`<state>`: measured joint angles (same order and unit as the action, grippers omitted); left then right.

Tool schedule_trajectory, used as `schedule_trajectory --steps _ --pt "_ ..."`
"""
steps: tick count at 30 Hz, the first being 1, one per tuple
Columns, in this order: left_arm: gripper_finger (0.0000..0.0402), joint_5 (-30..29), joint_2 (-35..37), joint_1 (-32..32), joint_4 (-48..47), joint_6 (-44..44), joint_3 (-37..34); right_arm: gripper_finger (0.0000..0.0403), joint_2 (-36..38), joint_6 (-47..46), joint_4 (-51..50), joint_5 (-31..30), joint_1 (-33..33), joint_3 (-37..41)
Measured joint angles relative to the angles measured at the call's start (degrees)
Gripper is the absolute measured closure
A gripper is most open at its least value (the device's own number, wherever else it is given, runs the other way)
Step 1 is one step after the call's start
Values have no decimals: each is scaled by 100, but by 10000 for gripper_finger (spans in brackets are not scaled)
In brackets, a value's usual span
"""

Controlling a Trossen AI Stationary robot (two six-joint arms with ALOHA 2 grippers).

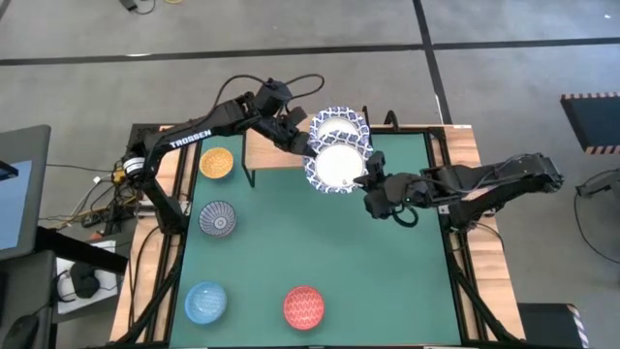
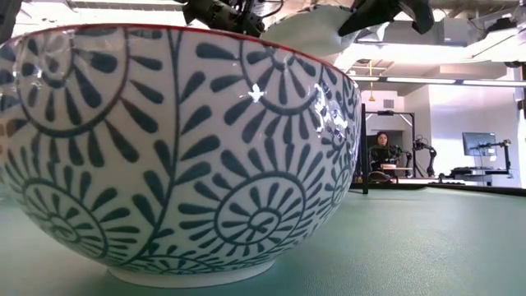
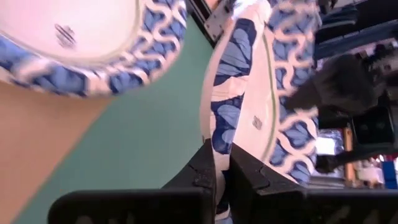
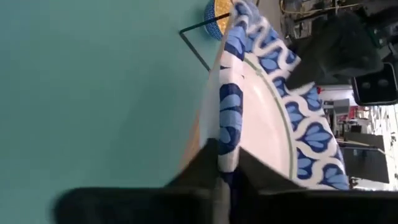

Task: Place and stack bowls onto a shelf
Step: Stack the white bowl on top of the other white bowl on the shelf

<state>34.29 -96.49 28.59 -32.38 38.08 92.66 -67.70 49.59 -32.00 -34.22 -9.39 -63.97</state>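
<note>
1. Bowls, high view — one wide white plate (image 1: 335, 167) with a blue lattice rim hangs between my two grippers over the far middle of the green table (image 1: 310, 252). My left gripper (image 1: 308, 147) pinches its rim on one side, my right gripper (image 1: 366, 178) on the other. Behind it one more blue-rimmed plate sits on the light-wood shelf (image 1: 276, 153). The yellow-orange bowl (image 1: 216, 162), grey-patterned bowl (image 1: 217, 219), light blue bowl (image 1: 205, 301) and red bowl (image 1: 304, 307) wait on the table, well apart.

2. Low view — the red bowl's patterned outside wall (image 2: 164, 148) fills most of the frame. The held plate shows only as a white underside (image 2: 316, 20) at the top, with dark gripper parts on either side. A person (image 2: 380, 152) sits far back in the room.

3. Left wrist view — my left fingers (image 3: 214, 165) are closed on the blue-patterned rim of the held plate (image 3: 252, 93), which is tilted. The plate on the shelf lies just beyond.

4. Right wrist view — my right fingers (image 4: 217, 165) are clamped on the same plate's rim (image 4: 233, 112); the table lies below.

5. Judgement — I am mid-carry, both pincers gripping. Next I must level the plate, centre it over the one on the shelf, lower it and release both sides together; uneven release could tip it.
</note>
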Motion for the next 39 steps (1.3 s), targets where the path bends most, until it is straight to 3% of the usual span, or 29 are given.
schedule_trajectory --steps 6,12,16,19,24,30,39 --pt "351 1 30 187 252 -58 0 379 -2 -299 -38 -45 209 -17" --pt "277 -57 288 598 780 61 -4 383 89 -750 122 -62 661 -26" --pt "225 -349 496 872 1135 54 -6 383 25 -783 621 21 1246 -31" --pt "200 -512 708 1013 1493 -58 -7 383 -191 -812 960 429 1806 -24" --pt "193 -511 993 1082 1556 -128 -4 383 -705 -936 1238 892 2384 -17" --pt "198 -617 1265 1046 894 -612 -2 376 -1091 -938 1288 1329 2532 -17" --pt "198 -986 1305 927 113 -1008 -4 329 -1050 -1757 1656 1338 2616 -17"
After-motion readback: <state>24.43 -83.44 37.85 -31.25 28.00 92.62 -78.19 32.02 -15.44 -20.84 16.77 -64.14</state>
